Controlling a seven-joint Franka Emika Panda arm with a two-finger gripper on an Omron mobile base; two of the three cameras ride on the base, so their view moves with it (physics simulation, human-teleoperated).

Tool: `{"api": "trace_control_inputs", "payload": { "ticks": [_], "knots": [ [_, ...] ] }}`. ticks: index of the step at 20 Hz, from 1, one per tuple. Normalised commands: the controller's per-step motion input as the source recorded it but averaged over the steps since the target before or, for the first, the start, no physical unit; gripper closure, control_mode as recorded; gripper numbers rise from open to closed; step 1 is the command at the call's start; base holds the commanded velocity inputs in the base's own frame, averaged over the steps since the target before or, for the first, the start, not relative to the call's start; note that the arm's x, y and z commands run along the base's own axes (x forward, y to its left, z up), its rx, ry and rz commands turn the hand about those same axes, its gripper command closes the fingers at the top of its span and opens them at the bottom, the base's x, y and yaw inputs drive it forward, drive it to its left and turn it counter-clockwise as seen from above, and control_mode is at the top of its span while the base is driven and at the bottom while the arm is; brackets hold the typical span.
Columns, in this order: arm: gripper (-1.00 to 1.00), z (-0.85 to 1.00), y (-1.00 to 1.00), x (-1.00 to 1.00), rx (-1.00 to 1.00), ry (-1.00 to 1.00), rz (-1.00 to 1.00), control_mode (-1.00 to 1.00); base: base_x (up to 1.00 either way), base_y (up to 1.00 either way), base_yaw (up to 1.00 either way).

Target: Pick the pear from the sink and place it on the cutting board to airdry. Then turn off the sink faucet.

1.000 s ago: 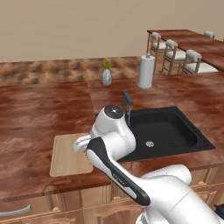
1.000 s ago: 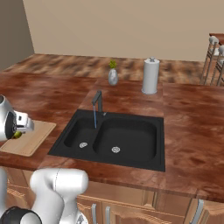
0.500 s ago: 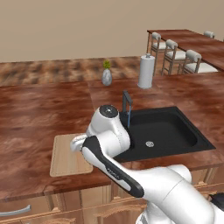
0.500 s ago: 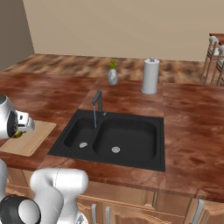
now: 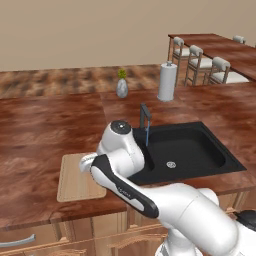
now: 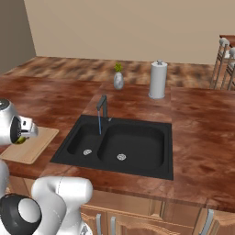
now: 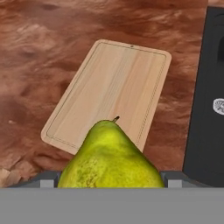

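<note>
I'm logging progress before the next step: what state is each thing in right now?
pear: held in the gripper, above the counter, over the near edge of the board.
cutting board: flat on the counter, bare.
sink faucet: on, with a thin blue stream falling.
sink: both basins bare of items, drains visible.
paper towel roll: upright on the counter.
vase: upright, holding a green plant.
</note>
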Motion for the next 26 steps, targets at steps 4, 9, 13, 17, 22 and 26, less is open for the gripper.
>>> {"api": "trace_control_inputs", "payload": {
  "ticks": [4,9,13,17,22,26],
  "knots": [
    [1.00,-0.17,0.05,0.17,0.00,0.00,0.00,-1.00,0.00,0.00,0.00],
    [1.00,-0.20,0.09,0.14,0.00,0.00,0.00,-1.00,0.00,0.00,0.00],
    [1.00,-0.18,0.09,0.10,0.00,0.00,0.00,-1.00,0.00,0.00,0.00],
    [1.00,-0.17,0.07,0.07,0.00,0.00,0.00,-1.00,0.00,0.00,0.00],
    [1.00,-0.19,0.06,0.06,0.00,0.00,0.00,-1.00,0.00,0.00,0.00],
    [1.00,-0.15,0.05,0.06,0.00,0.00,0.00,-1.00,0.00,0.00,0.00]
  ]
}}
